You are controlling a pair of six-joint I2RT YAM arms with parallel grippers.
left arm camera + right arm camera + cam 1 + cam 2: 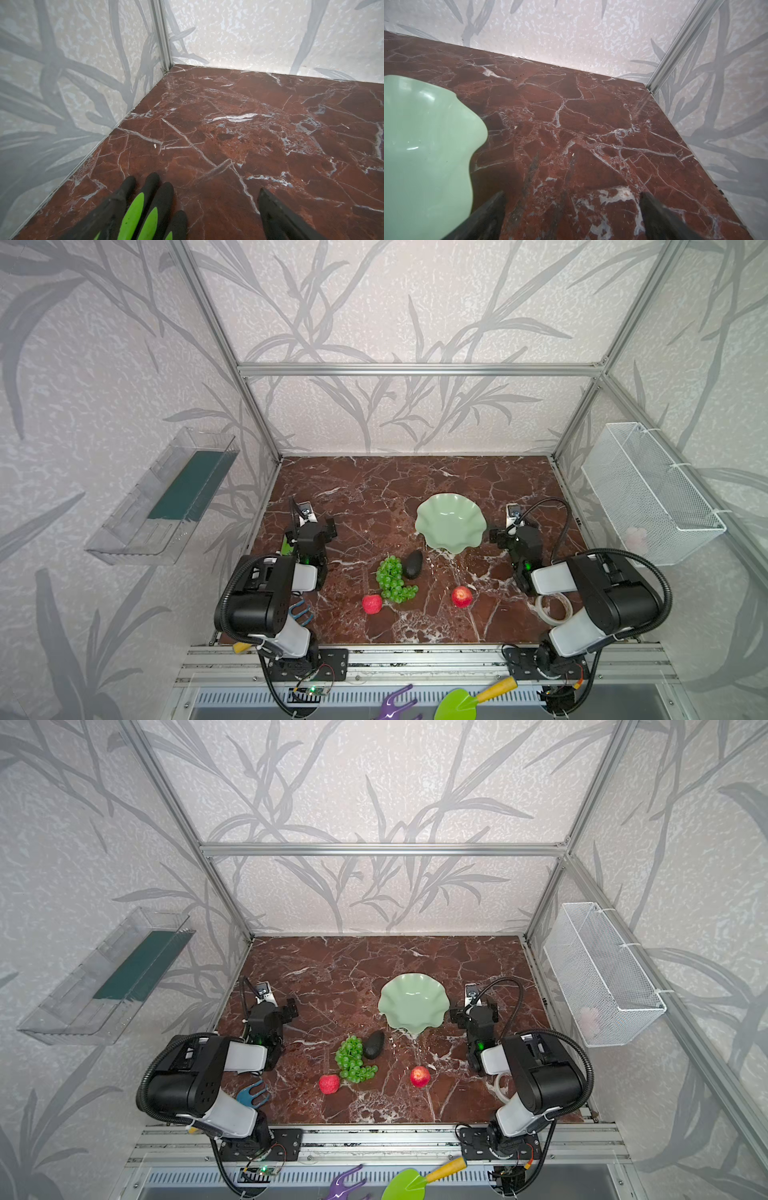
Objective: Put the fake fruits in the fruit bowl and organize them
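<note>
Workspace at the start of the sorting task, seen in both top views, with 12 o'clock at the far wall. The fruit bowl [451, 522] stands empty on the marble table [374, 489], right of centre. All four fake fruits lie outside it, between 6 and 8 o'clock of its near rim.

- **Avocado** [413, 564]: just beside the rim, long axis running roughly 1 to 7 o'clock.
- **Green grapes** [392, 580]: touching or nearly touching the avocado's left side; the bunch trails from 12 toward 5 o'clock.
- **Rough-skinned red fruit** [372, 603]: at the bunch's 7 o'clock.
- **Red apple** [462, 596]: alone, at 6 o'clock of the bowl.

The left gripper [187, 212] has its jaws spread wide and holds nothing. It stands over a green-and-black glove [135, 212] and points toward 12 o'clock. The right gripper [571, 209] is likewise spread wide and empty. It is just beside the bowl, which lies at its 9 o'clock.

Every fruit lies behind the fingertips: at about 4 to 5 o'clock of the left gripper and 7 to 8 o'clock of the right. The apple appears nearest the right arm; the rough-skinned fruit and the grapes appear nearer the left. Either arm would probably have to draw back toward 6 o'clock before descending.
</note>
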